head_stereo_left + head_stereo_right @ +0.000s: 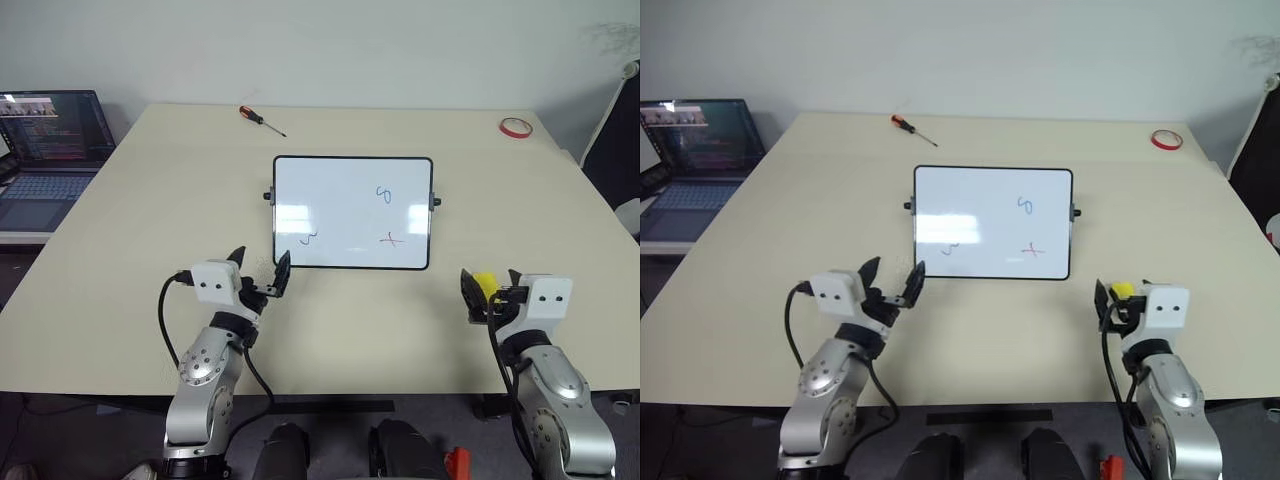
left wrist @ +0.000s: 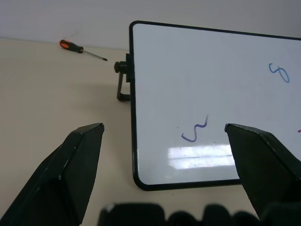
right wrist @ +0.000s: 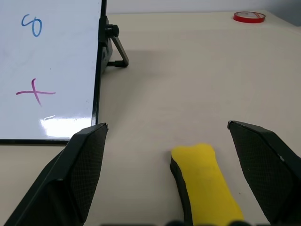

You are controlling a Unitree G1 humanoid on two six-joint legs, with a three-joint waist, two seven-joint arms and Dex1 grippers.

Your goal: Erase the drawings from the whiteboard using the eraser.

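Note:
The whiteboard [image 1: 330, 200] stands tilted on the middle of the table. It carries the drawings: a blue loop [image 1: 383, 194], a red cross [image 1: 391, 239] and a dark squiggle [image 1: 309, 238]. My left gripper [image 1: 260, 268] is open just in front of the board's near left corner, facing the squiggle [image 2: 195, 132]. Off the board's near right corner, my right gripper [image 1: 490, 288] is open. The yellow eraser [image 3: 204, 183] lies on the table between its fingers [image 3: 84, 169], with a gap on each side.
An orange-handled screwdriver [image 1: 261, 119] lies at the table's far edge. A red tape ring [image 1: 515, 126] sits at the far right corner. An open laptop [image 1: 50, 150] stands on a lower surface to the left of the table.

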